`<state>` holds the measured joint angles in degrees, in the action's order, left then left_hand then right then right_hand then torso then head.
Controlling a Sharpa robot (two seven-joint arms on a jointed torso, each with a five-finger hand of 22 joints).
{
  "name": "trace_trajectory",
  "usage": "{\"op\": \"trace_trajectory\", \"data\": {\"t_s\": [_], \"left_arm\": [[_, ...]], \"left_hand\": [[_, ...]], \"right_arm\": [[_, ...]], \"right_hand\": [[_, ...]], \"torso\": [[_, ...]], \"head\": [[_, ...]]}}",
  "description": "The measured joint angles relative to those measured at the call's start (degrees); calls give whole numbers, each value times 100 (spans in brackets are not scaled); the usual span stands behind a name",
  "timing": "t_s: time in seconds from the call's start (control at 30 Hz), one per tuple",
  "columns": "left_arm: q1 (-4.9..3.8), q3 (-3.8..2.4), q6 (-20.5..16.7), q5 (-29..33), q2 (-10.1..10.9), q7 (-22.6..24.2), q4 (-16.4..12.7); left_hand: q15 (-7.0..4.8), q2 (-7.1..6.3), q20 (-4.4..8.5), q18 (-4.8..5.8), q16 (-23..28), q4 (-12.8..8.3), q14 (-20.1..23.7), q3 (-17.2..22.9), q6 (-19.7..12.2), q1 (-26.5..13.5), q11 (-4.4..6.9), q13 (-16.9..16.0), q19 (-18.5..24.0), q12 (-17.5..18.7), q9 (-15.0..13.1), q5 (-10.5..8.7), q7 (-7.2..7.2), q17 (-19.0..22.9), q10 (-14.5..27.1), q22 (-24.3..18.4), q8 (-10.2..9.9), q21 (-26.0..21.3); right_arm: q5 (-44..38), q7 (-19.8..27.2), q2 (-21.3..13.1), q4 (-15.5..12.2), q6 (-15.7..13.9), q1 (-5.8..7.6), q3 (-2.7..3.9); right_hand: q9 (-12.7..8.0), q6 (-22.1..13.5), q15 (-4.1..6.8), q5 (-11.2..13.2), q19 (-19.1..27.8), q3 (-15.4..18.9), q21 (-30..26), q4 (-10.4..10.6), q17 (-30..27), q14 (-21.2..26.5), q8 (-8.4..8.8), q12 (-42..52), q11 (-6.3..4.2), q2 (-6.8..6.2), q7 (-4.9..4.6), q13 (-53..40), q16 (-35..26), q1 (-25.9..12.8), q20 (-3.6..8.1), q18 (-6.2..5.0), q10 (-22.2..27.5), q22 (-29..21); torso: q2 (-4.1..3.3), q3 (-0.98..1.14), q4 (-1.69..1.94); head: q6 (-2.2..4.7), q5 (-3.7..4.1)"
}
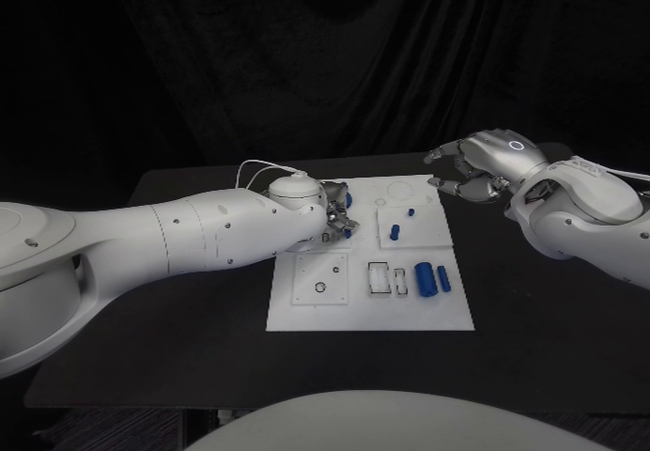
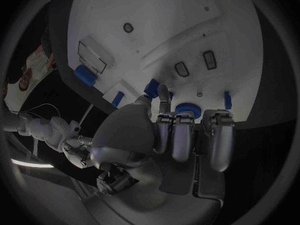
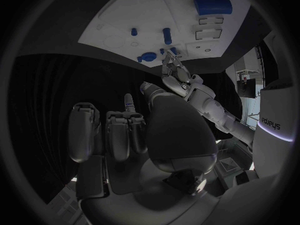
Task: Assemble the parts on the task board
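The flat white rectangular task board [image 1: 368, 305] lies in the middle of the black worktop [image 1: 203, 348], and everything below is placed against it. The left hand [image 1: 330, 218] sits over the board's far left part, its silver fingers [image 2: 177, 135] curled downward side by side. Just beyond their tips, in the left wrist view, a round blue ribbed cap-like part [image 2: 187, 108] rests on the board, touching or almost touching the fingertips; whether the fingers actually grip it cannot be told, since the palm hides the contact. A small blue upright peg [image 2: 152, 87] stands beside the thumb side of that hand, and another short blue peg [image 2: 227, 99] stands on the board off to the other side of the fingers, apart from them. Toward the board's near right corner lie two blue cylindrical parts, a thicker one [image 1: 425, 279] and a thinner one [image 1: 443, 277], side by side and well apart from both hands. A small blue peg [image 1: 394, 231] and a tiny blue stub [image 1: 410, 212] stand in the board's far right section. The right hand [image 1: 474, 169] hovers beyond the board's far right corner, above the worktop, fingers [image 1: 447, 184] bent inward around nothing, clear of every part.
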<state>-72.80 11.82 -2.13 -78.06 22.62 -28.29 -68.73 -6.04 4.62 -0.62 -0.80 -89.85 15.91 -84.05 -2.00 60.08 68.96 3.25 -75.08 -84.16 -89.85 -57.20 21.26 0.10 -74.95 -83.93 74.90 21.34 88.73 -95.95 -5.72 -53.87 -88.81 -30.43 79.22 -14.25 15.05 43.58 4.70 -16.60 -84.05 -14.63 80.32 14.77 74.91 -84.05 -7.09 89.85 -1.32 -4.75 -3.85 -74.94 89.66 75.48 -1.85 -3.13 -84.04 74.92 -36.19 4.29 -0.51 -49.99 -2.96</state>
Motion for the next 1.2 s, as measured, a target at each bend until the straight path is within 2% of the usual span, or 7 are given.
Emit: {"op": "trace_trajectory", "data": {"t_s": [0.03,0.1,0.43,0.6,0.93,1.1,1.2], "left_arm": [[1,0,2,0,-1,1,0],[3,1,5,0,-3,2,0],[5,3,16,0,3,4,0],[5,4,19,0,8,4,-2],[6,4,24,-1,35,5,-13],[6,4,8,-1,81,10,-54],[6,4,-15,-1,101,18,-87]], "left_hand": [[0,-24,0,0,0,18,0,9,0,-24,0,0,0,0,-11,-142,0,0,0,0,-18,0],[0,-51,0,0,0,30,0,-3,0,-74,0,0,0,0,-26,-296,0,0,0,0,-21,0],[0,-73,0,0,0,30,0,-3,-20,-198,0,1,0,1,-57,-583,20,1,0,0,-149,0],[0,-66,0,0,0,46,0,-19,-41,-280,0,0,0,1,-86,-802,41,1,0,0,-193,0],[0,-38,0,0,0,71,0,-45,-19,-452,0,0,0,0,-118,-935,63,2,0,0,-228,0],[0,-21,0,0,0,85,0,-59,-19,-492,0,0,0,1,-131,-936,62,2,0,0,-262,0],[0,-43,0,0,0,68,0,-75,-44,-514,0,0,0,0,-131,-853,88,2,0,0,-337,-10]], "right_arm": [[0,-1,0,0,2,0,0],[0,-3,0,-2,5,0,0],[0,-11,-15,-9,22,0,0],[0,-14,-12,-9,28,0,0],[0,-24,-14,-8,38,0,0],[0,-30,-24,-8,43,0,0],[0,-32,-32,-9,45,0,0]], "right_hand": [[0,0,0,0,0,0,0,0,0,0,0,0,0,0,0,0,0,0,0,0,0,0],[0,0,0,0,0,0,0,0,0,0,0,0,0,0,0,0,0,0,0,-1,0,0],[1,0,0,0,0,0,0,0,0,0,0,0,0,0,0,1,0,0,0,0,0,-1],[0,0,0,0,0,0,0,0,0,0,0,0,0,0,0,1,0,0,0,0,0,-1],[-4,0,0,0,0,0,0,0,0,0,0,0,0,0,0,2,0,0,0,0,0,-1],[-4,0,0,0,0,0,0,0,0,0,0,0,0,0,0,2,0,0,0,0,0,-1],[-4,0,0,0,0,0,0,0,0,0,0,0,0,0,0,2,0,0,0,0,0,-1]], "torso": [[0,0,1],[1,0,1],[1,1,12],[1,1,8],[1,-1,2],[1,-1,2],[1,-1,2]], "head": [[0,-2],[0,-7],[0,3],[0,-16],[0,-33],[0,-25],[0,-25]]}}
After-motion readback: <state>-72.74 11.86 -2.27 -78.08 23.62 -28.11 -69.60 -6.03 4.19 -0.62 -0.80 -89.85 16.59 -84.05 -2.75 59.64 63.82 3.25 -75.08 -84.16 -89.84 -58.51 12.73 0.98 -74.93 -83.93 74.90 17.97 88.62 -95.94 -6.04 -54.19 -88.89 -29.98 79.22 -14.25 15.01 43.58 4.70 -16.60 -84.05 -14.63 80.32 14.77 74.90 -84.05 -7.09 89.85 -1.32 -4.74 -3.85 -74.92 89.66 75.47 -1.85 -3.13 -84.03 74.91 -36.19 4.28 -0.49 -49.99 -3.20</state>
